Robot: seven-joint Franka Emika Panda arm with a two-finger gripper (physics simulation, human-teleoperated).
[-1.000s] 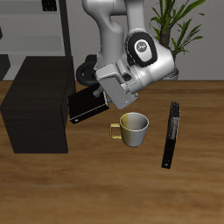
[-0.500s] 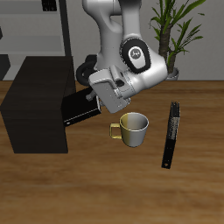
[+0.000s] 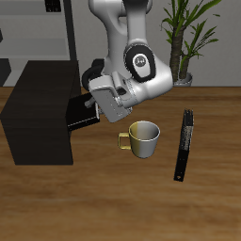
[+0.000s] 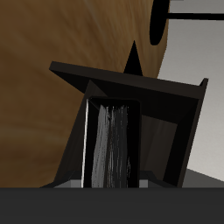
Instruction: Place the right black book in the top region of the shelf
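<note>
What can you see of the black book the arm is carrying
The black book is a chunky hardcover with a matte dark cover and a thin pale page edge, seen streaked grey in the wrist view. The gripper is shut on it, holding it in the air, tilted, above the table. One end reaches the shelf; whether it is inside the side opening yet, or whether they touch, is unclear.

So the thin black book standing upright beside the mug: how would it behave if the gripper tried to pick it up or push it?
The thin black book stands upright on the table, so it could tip over when pushed. Its slim profile suggests it is fairly light. Gripping it from above looks awkward; the mug stands close alongside.
</note>
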